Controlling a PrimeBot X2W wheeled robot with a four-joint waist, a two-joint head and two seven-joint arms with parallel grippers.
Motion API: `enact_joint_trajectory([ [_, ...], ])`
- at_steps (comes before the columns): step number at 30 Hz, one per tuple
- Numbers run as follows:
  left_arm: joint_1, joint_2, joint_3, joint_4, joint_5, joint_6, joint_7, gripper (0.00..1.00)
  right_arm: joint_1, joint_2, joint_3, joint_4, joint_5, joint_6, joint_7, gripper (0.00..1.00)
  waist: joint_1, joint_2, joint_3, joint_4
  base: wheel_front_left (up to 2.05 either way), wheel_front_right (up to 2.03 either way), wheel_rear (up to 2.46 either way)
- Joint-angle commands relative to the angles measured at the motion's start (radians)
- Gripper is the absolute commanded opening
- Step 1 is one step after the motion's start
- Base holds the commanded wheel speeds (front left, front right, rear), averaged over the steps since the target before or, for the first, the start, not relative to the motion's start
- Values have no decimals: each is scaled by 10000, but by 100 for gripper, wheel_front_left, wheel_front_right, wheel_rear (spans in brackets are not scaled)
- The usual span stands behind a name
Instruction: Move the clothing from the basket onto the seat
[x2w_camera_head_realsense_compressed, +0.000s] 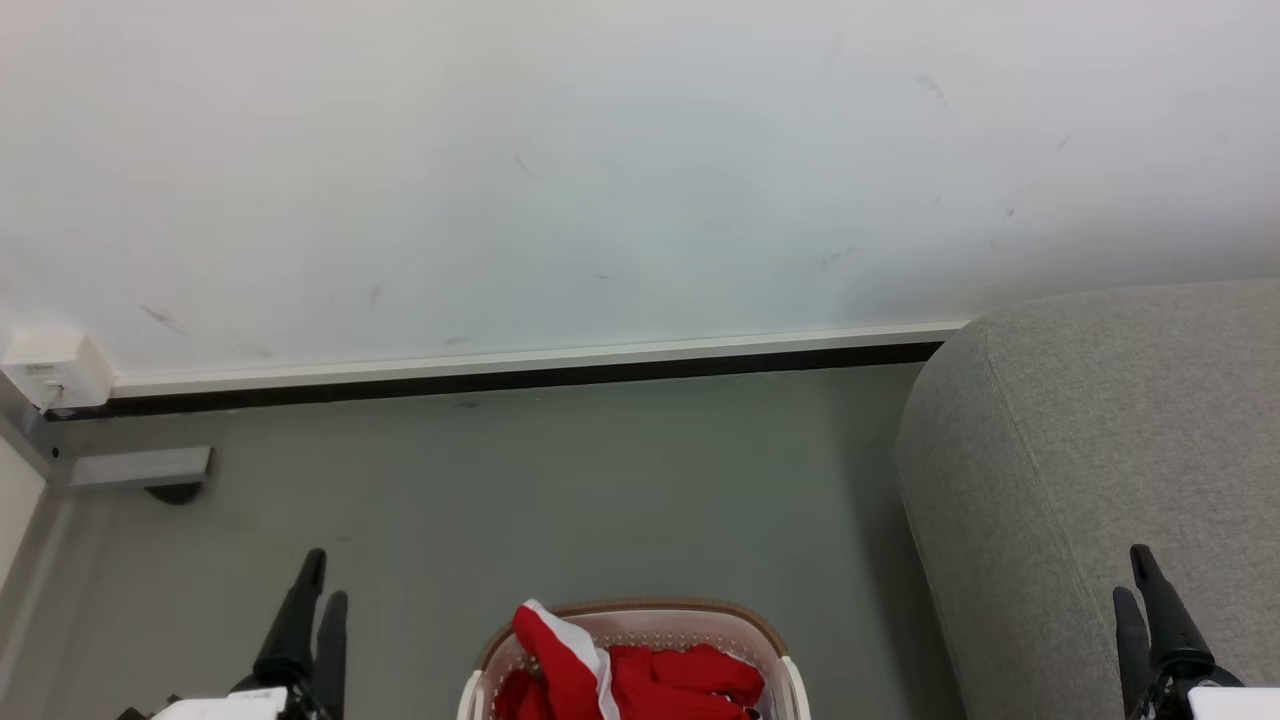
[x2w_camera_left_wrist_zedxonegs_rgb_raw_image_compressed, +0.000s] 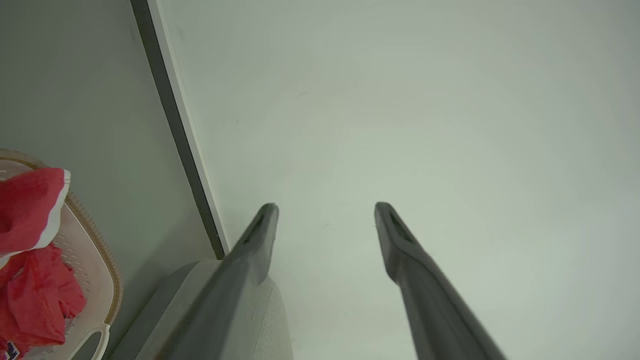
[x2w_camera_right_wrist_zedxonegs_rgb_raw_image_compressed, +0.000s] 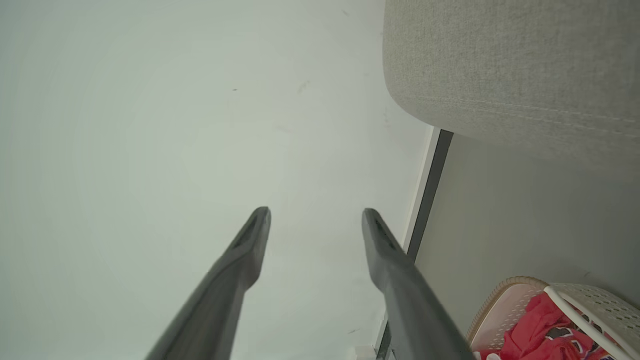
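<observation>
**Figure.** The clothing (x2w_camera_head_realsense_compressed: 640, 678), a crumpled heap of red fabric with a white stripe, lay inside the basket (x2w_camera_head_realsense_compressed: 690, 611) at the bottom centre of the head view, and both were cut off by the lower frame edge. We judged the clothing to be light, soft and limp. It would probably drape and trail when lifted, and one garment could drag another up with it. The best hold, in our judgement, was the raised fold (x2w_camera_head_realsense_compressed: 553, 640) with the white stripe at the upper left of the heap. This fold stood above the brown rim, where a pinch from above would gather several layers. Bunched as it was, the heap showed no clear long axis, and only the raised fold pointed anywhere, toward the top of the frame. With only one rounded end of the oval basket in view, we could not tell how its long axis ran. The seat (x2w_camera_head_realsense_compressed: 1100, 450) filled the right of the frame, its rounded grey corner parted from the basket by a strip of floor (x2w_camera_head_realsense_compressed: 600, 480). The left gripper (x2w_camera_head_realsense_compressed: 327, 574) rose at the lower left over the floor, and the right gripper (x2w_camera_head_realsense_compressed: 1131, 571) at the lower right over the seat. In each wrist view the two fingers stood spread apart with nothing between them. Both grippers were apart from the basket. A pale wall (x2w_camera_head_realsense_compressed: 600, 150) and a dark skirting (x2w_camera_head_realsense_compressed: 500, 378) closed the upper frame.
</observation>
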Motion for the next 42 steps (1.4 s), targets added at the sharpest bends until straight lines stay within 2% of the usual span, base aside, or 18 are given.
enact_joint_trajectory([
  [1, -170, 48, -55, -183, 66, -41, -104, 100, -178, -93, 33, -193, -140, -1, -104, 100, 0, 0, 0, 4, 0, 0, 0],
  [12, -79, 63, -237, -319, 1206, 112, -639, 100, -85, -111, 262, -491, -1866, -3, -639, 100, 0, 0, 10, 12, 0, 0, 0],
  [31, 74, 89, -832, -912, 5022, 610, -1423, 100, -162, -145, 854, -568, -7063, -6, -1423, 100, 0, 0, 77, 28, 0, 0, 0],
  [42, 229, 101, -1028, -1025, 6953, 819, -1767, 100, -179, -155, 1000, -465, -8864, -8, -1779, 100, 0, 0, 59, 31, 0, 0, 0],
])
